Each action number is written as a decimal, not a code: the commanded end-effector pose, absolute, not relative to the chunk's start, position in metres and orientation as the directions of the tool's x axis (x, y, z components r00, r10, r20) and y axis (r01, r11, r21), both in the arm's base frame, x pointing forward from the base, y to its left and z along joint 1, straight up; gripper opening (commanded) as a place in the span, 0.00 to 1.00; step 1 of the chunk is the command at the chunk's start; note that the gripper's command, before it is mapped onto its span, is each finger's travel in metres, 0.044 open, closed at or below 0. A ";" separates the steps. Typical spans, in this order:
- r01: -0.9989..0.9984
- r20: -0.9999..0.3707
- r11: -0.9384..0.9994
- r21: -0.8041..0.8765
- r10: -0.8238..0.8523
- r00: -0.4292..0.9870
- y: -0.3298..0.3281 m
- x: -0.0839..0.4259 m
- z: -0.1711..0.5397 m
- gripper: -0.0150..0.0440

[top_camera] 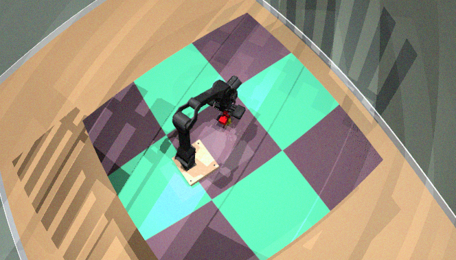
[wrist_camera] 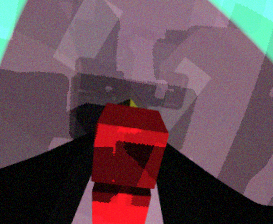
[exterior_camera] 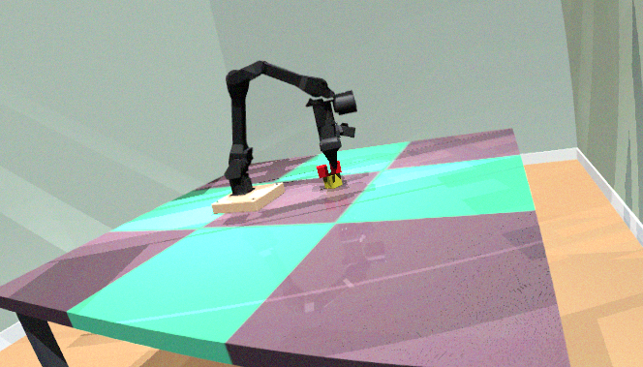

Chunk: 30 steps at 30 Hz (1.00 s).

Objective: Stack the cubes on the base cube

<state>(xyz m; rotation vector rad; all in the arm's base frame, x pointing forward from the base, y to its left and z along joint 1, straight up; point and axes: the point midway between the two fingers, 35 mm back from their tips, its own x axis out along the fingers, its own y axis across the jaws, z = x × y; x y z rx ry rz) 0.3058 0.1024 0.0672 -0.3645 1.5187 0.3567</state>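
The yellow base cube (top_camera: 229, 122) (exterior_camera: 333, 182) (wrist_camera: 132, 103) stands on the table, with only a tip showing in the wrist view. One red cube (top_camera: 222, 120) (exterior_camera: 321, 171) (wrist_camera: 119, 210) sits over its corner on the robot-base side. My gripper (top_camera: 225, 114) (exterior_camera: 335, 169) (wrist_camera: 128, 144) points down and is shut on the other red cube (exterior_camera: 338, 167) (wrist_camera: 129, 162), over the opposite corner. The held cube is at about the height of the first. A narrow dark strip shows between them in the wrist view. Fingers and cubes hide whether the held cube touches the base top.
The arm's wooden mounting board (top_camera: 206, 156) (exterior_camera: 268, 197) lies on the checkered table (top_camera: 305, 180) (exterior_camera: 412, 264), toward the arm's base from the cubes. The arm arches over from there. Shadows and reflections cross the table.
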 end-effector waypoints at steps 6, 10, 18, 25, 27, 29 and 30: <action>-0.439 -1.000 0.899 -0.004 0.006 0.021 0.103 0.306 0.067 0.60; -0.445 -1.000 0.896 -0.010 0.000 0.022 0.102 0.306 0.077 0.60; -0.445 -1.000 0.896 -0.010 0.000 0.022 0.102 0.305 0.090 0.60; -0.445 -1.000 0.896 -0.010 0.000 0.022 0.102 0.305 0.103 0.60; -0.445 -1.000 0.896 -0.010 0.000 0.022 0.102 0.305 0.106 0.60; -0.445 -1.000 0.896 -0.010 0.000 0.022 0.102 0.305 0.110 0.60; -0.445 -1.000 0.896 -0.010 0.000 0.022 0.102 0.305 0.112 0.60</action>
